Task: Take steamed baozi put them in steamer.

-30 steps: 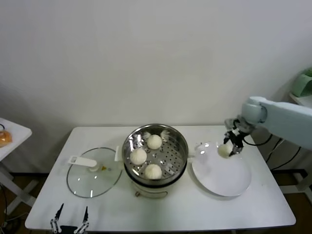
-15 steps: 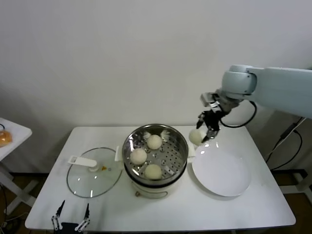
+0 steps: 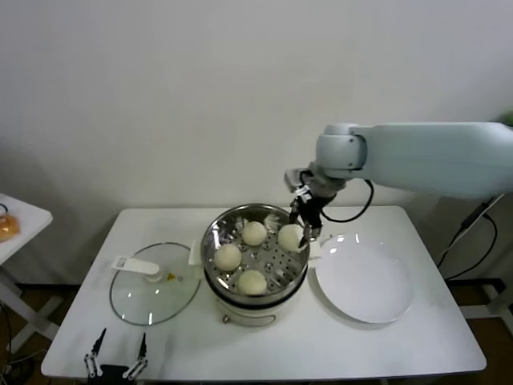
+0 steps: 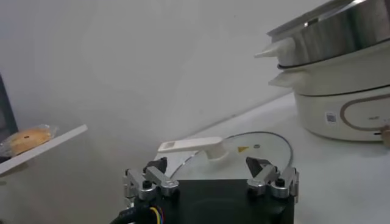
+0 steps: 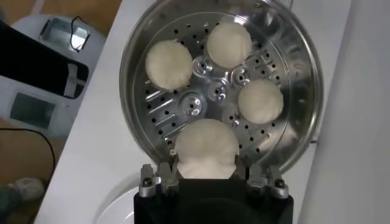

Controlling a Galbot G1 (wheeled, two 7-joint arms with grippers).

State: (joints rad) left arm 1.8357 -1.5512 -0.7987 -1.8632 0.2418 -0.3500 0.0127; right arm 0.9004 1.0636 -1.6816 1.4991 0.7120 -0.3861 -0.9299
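Left gripper (image 3: 114,365) hangs spread at the table's (image 3: 417,337) near left edge. Beyond it, three steamed baozi (image 3: 252,281) sit inside the steamer (image 3: 255,250). Over its right rim, the right gripper (image 3: 304,228) pinches a fourth baozi (image 3: 290,237), the plate (image 3: 365,281) to its right.

Right arm (image 3: 417,156): thick, smooth pale grey-white tube w/ a rounded elbow-like joint, ending in a small black right gripper (image 3: 304,228) w/ a black cable looping off the wrist. Up close, that gripper's body is a black block w/ silver metal finger brackets (image 5: 157,181) fixed by small screws. Left gripper (image 4: 210,176): same black block, two silver screw-studded brackets w/ dark tips, plus blue & yellow wires at its base.
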